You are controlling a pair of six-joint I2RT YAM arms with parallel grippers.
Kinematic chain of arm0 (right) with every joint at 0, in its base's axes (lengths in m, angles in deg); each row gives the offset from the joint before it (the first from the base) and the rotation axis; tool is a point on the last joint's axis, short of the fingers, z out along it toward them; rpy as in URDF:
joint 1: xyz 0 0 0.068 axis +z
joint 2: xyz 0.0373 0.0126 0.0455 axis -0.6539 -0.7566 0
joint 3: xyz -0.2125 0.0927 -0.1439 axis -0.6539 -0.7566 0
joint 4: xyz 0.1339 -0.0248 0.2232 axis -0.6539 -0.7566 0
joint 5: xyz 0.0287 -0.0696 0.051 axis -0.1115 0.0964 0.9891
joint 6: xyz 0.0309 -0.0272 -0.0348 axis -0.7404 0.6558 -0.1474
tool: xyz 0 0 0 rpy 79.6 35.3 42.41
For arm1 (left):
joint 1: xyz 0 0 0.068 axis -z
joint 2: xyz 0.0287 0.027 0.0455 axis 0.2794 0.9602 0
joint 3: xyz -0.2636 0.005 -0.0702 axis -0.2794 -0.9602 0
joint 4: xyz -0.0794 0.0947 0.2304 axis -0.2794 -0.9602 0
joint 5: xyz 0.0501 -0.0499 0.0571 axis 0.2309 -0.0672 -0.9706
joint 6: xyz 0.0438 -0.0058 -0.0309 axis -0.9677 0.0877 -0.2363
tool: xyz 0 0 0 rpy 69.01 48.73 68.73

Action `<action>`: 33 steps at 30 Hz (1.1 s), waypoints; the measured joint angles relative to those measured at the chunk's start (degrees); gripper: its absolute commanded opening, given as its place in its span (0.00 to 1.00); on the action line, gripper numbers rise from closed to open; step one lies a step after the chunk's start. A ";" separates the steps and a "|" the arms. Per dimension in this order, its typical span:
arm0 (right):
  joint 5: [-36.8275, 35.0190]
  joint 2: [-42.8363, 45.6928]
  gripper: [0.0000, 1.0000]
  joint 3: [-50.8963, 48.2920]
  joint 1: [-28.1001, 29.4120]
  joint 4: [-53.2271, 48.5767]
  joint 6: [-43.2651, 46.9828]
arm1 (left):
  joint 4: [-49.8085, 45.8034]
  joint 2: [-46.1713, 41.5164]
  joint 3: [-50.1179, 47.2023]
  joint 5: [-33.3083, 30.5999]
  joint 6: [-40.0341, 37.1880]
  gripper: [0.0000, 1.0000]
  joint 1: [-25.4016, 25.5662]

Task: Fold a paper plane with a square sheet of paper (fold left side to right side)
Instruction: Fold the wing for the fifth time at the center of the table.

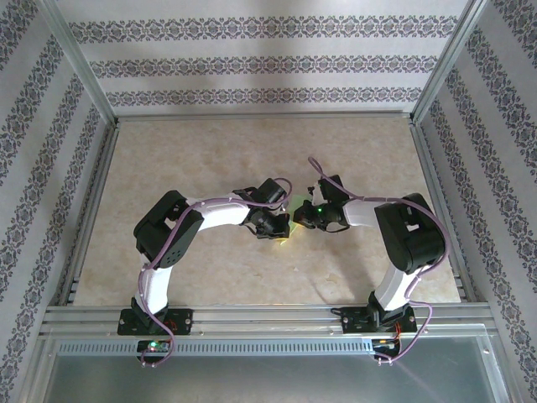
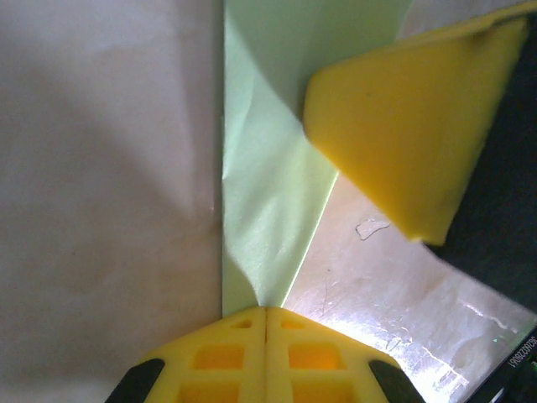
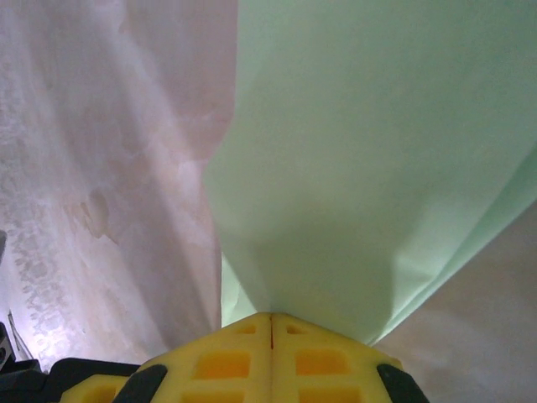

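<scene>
Seeing left gripper and right gripper both clamping the square sheet of paper; it's looking part-folded, no plane shape yet.

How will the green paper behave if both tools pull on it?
Probably floppy: the green paper bows where the right tool pinches it. Likely light, a thin sheet. It may crease or tear at the left tool.
</scene>
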 measured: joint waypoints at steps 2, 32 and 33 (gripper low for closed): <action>0.31 -0.57 0.00 0.76 -0.94 -0.55 0.28 | 0.02 0.00 0.02 -0.09 -0.17 0.00 -0.02; -0.98 -7.21 0.00 11.85 -12.63 -7.06 4.76 | 0.04 0.09 0.15 -0.42 -0.61 0.00 0.00; -1.03 -7.41 0.00 12.28 -12.63 -7.37 4.81 | 0.04 0.09 0.15 -0.42 -0.61 0.00 0.00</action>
